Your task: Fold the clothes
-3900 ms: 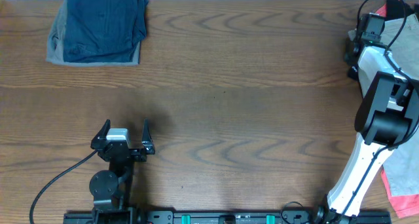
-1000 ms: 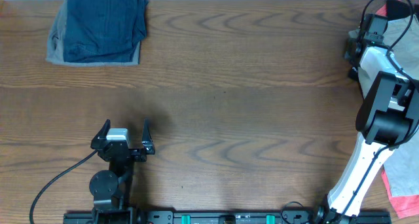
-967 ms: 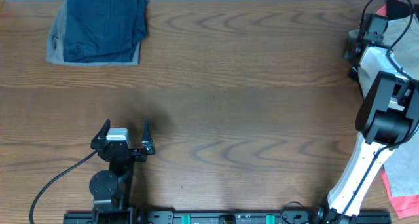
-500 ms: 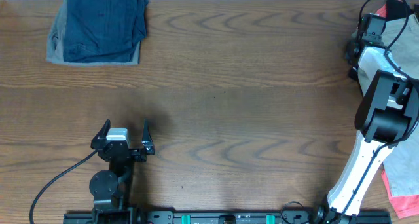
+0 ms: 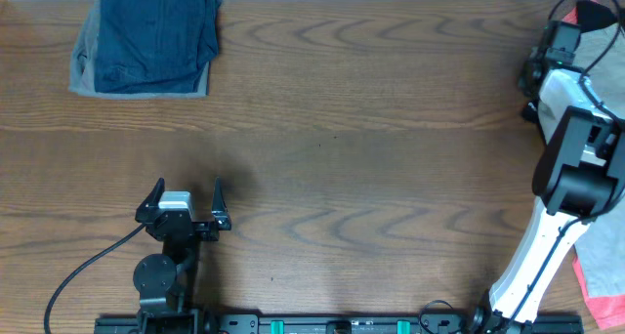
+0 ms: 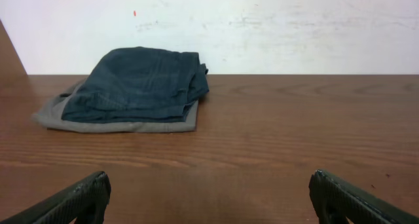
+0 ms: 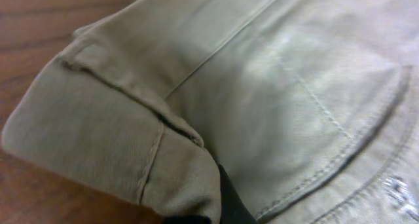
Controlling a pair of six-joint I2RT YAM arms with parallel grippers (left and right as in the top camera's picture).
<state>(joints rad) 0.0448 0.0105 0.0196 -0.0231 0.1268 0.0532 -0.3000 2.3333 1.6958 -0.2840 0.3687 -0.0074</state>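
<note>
The shorts [image 7: 262, 86], a single khaki pair, lay bunched at the far right edge of the desk [image 5: 371, 129], filling the right wrist view with a turned hem and a stitched pocket seam. The right end effector [image 5: 562, 36] was among them. Only one dark finger [image 7: 226, 199] showed, pressed against the cloth, so I could not tell whether it gripped or stood apart. The left end effector [image 5: 183, 202] sat near the front edge of the desk, well apart from the shorts, its two fingers [image 6: 78, 201] spread wide with nothing between them. In the far left corner lay two folded garments in one stack, a navy one [image 5: 156, 31] on top of a grey one [image 5: 88, 75]. A coral-red cloth [image 5: 598, 295] showed at the lower right edge.
</note>
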